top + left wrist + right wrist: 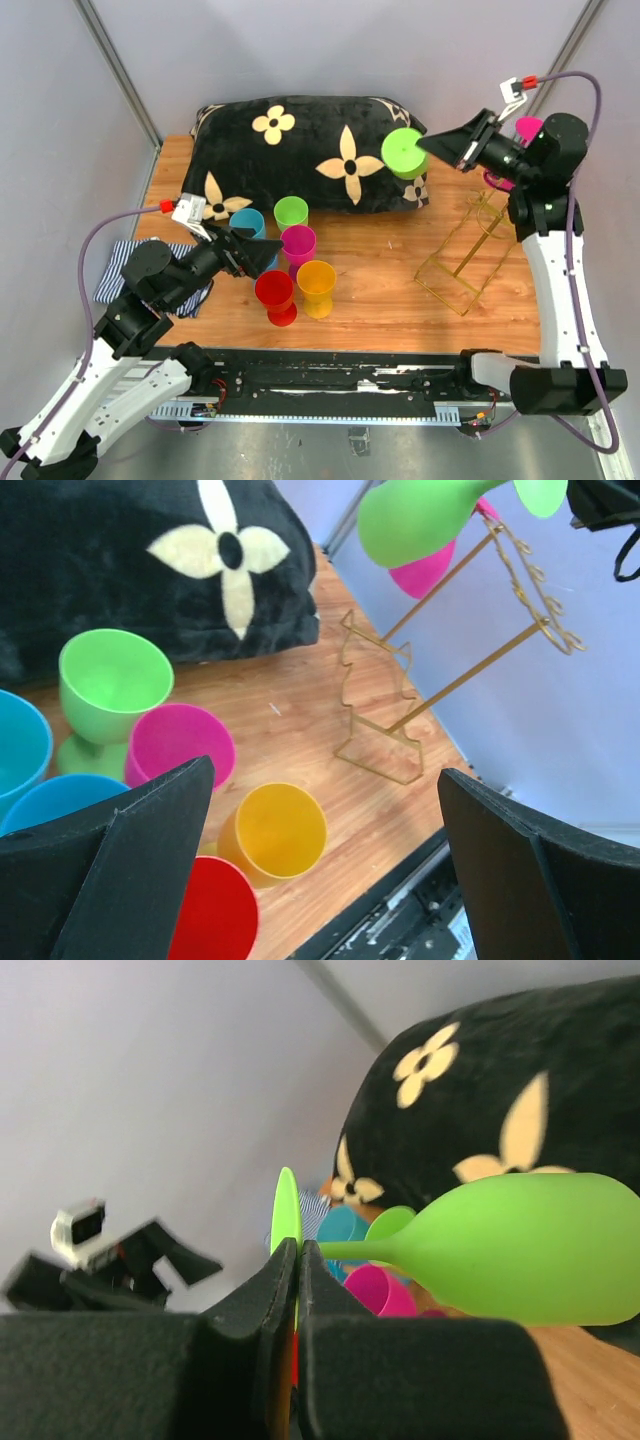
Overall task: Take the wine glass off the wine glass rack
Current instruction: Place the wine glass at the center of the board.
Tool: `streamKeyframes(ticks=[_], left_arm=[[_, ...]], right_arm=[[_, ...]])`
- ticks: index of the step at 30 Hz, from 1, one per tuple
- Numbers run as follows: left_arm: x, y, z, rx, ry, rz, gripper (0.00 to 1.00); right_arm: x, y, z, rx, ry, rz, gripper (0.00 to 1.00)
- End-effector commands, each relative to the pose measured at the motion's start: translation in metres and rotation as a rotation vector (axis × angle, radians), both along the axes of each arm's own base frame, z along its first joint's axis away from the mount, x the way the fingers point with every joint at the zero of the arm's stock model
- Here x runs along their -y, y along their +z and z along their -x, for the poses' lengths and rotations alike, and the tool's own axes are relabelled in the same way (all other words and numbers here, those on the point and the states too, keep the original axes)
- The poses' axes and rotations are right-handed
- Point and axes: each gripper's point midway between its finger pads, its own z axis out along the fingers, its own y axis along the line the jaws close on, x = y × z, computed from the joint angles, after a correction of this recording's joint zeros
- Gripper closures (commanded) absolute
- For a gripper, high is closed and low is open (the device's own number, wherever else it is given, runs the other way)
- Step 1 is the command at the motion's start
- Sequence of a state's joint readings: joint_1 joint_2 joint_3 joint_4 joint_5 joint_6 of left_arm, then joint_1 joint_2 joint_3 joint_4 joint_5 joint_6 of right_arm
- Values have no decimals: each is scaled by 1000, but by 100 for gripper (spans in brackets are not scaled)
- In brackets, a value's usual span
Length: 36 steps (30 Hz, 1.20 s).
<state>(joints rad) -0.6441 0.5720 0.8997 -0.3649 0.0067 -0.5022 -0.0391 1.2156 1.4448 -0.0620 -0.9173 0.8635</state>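
A light green wine glass (404, 153) hangs upside down in the air over the right end of the cushion, off the rack. My right gripper (432, 143) is shut on its flat foot; in the right wrist view the jaws (299, 1250) pinch the thin disc and the bowl (520, 1250) points right. The gold wire wine glass rack (465, 262) stands on the table at the right, and a pink glass (527, 128) still hangs at its top. The left wrist view shows the rack (400, 715), the green glass (415, 518) and the pink glass (425, 572). My left gripper (268, 256) is open and empty beside the cups.
A black flowered cushion (300, 150) lies across the back. Several cups stand left of centre: teal (247, 222), green (291, 212), magenta (298, 242), yellow (316, 285), red (275, 295). A striped cloth (115, 270) lies at the left edge.
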Motion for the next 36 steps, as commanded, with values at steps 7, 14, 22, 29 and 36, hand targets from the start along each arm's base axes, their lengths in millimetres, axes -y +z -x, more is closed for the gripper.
streamKeyframes(ticks=[7,14,22,29,36], left_arm=[[41,42,27,81,-268,289,0],[69,41,38,64,-451,365,7],[110,34,59,59,-588,310,11],[126,21,61,47,-594,237,30],[133,15,68,57,-652,181,64]], right_arm=[[-78,-30,121,249,375,205,99],[-101,-66,174,282,499,273,99],[-118,-84,191,265,536,285,99],[-120,-93,197,253,544,279,99],[-116,-86,204,279,549,263,99]])
